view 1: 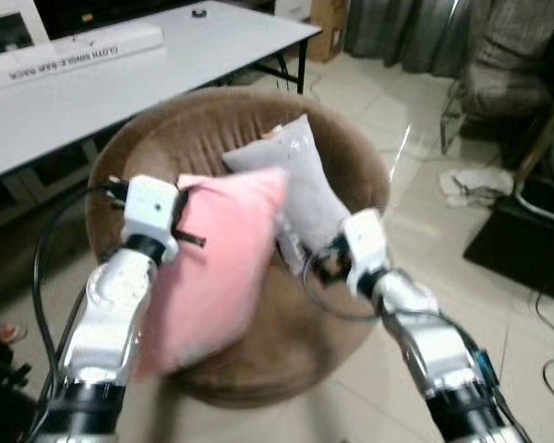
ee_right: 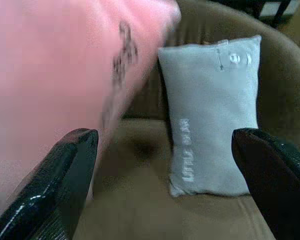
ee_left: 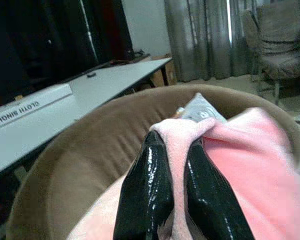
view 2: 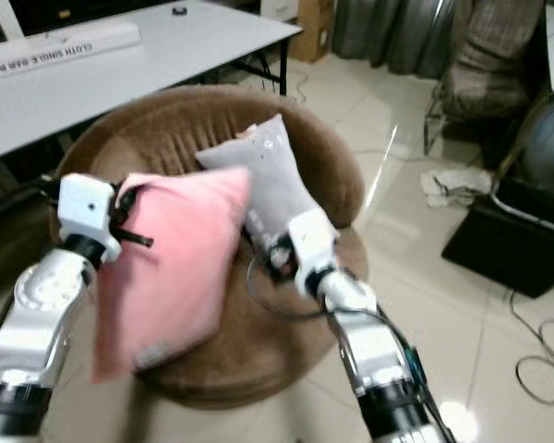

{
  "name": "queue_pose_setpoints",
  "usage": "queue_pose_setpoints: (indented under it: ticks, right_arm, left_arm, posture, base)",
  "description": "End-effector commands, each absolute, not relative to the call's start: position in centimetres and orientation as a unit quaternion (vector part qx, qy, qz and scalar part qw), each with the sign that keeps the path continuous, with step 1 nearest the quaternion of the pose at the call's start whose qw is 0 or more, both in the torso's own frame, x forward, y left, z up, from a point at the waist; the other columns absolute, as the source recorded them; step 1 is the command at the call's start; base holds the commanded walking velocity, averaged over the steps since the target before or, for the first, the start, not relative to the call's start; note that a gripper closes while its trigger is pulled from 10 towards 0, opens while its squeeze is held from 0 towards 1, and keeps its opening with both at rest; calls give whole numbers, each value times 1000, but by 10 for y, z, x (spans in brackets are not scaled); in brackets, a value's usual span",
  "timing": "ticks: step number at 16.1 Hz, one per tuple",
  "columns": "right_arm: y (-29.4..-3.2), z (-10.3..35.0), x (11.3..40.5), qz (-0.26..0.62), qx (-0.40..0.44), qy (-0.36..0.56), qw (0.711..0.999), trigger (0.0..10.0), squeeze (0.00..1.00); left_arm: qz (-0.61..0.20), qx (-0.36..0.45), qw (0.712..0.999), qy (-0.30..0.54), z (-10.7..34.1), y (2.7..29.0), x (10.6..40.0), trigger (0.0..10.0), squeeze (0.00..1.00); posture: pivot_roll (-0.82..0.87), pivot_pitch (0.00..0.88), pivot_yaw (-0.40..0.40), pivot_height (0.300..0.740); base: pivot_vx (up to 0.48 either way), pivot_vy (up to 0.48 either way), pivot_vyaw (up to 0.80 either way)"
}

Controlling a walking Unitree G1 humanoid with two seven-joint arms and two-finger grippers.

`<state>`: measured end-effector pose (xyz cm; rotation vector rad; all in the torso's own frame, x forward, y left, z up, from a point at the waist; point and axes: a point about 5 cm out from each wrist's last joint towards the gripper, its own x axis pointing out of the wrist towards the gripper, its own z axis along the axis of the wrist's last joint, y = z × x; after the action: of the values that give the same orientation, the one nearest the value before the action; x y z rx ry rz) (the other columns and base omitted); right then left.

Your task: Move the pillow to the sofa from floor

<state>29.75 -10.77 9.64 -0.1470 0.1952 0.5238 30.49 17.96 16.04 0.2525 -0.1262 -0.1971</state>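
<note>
Pink pillow (view 1: 217, 263) is hanging over our sofa's (view 1: 351, 175) front edge, left gripper (ee_left: 177, 150) pinching its corner; right gripper (ee_right: 165, 150) is gaping beside it.

We see the pink pillow (view 1: 217, 268), soft and printed, hanging upright off the floor above the round brown sofa (view 1: 166, 129), pinched at its upper corner, just in front of the seat's grey pillow (view 1: 300, 185).

Pink pillow (view 1: 217, 268) hanging in front of a round brown sofa (view 1: 166, 138), held at its upper corner by the left gripper (view 1: 180, 226). A grey pillow (view 1: 305, 185) leans upright on the seat behind it. Right gripper (view 1: 316, 263) beside the grey pillow. White table (view 1: 120, 83) behind the sofa; tiled floor (view 1: 397, 120).
</note>
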Motion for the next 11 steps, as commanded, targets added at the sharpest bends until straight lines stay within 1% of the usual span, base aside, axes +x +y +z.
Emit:
queue_pose_setpoints:
  ticks: [1,7,8,10,11]
  right_arm:
    - [-117,97,296,258,-85,96,958,10000,0]
    - [-118,96,295,266,-81,96,956,10000,0]
    - [-117,97,295,273,-82,94,954,10000,0]
    - [-117,100,295,285,-84,85,951,10000,0]
    - [-118,101,294,290,-85,82,950,10000,0]
  left_arm:
    - [-122,123,981,-91,172,166,307,10000,0]
    - [-126,125,981,-80,170,169,308,10000,0]
    - [-143,115,980,-75,170,165,310,10000,0]
    - [-177,128,973,-72,170,157,315,10000,0]
    - [-181,129,972,-72,170,155,316,10000,0]
  posture:
    - [132,0,29,740]
    - [143,0,28,740]
    - [154,0,34,740]
    - [152,0,43,740]
    - [152,0,43,740]
  base:
    - [469,0,0]
    - [464,0,0]
    - [0,0,0]
    - [0,0,0]
    - [0,0,0]
